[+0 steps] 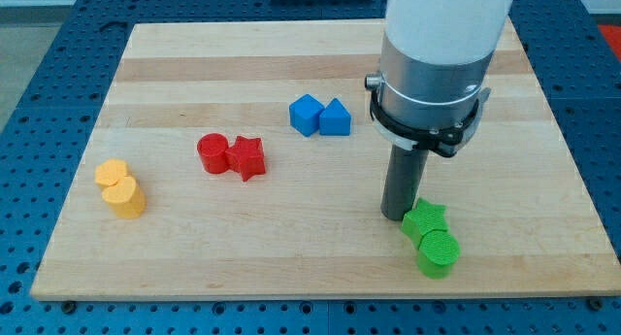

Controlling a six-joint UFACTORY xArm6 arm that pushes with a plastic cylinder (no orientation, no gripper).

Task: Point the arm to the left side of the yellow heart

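Two yellow blocks sit touching at the view's left: an upper one [113, 173] and a lower one [126, 196]; which is the heart I cannot tell for sure. My tip [396, 215] stands far to their right, on the board, touching the left edge of a green star [425, 220]. A green cylinder [438, 251] sits just below the star.
A red cylinder [212, 152] and red star [247, 158] touch at centre left. A blue cube [306, 114] and blue triangular block [335, 118] touch at upper centre. The wooden board [291, 53] lies on a blue perforated table. The arm's wide white and grey body [435, 63] rises above the rod.
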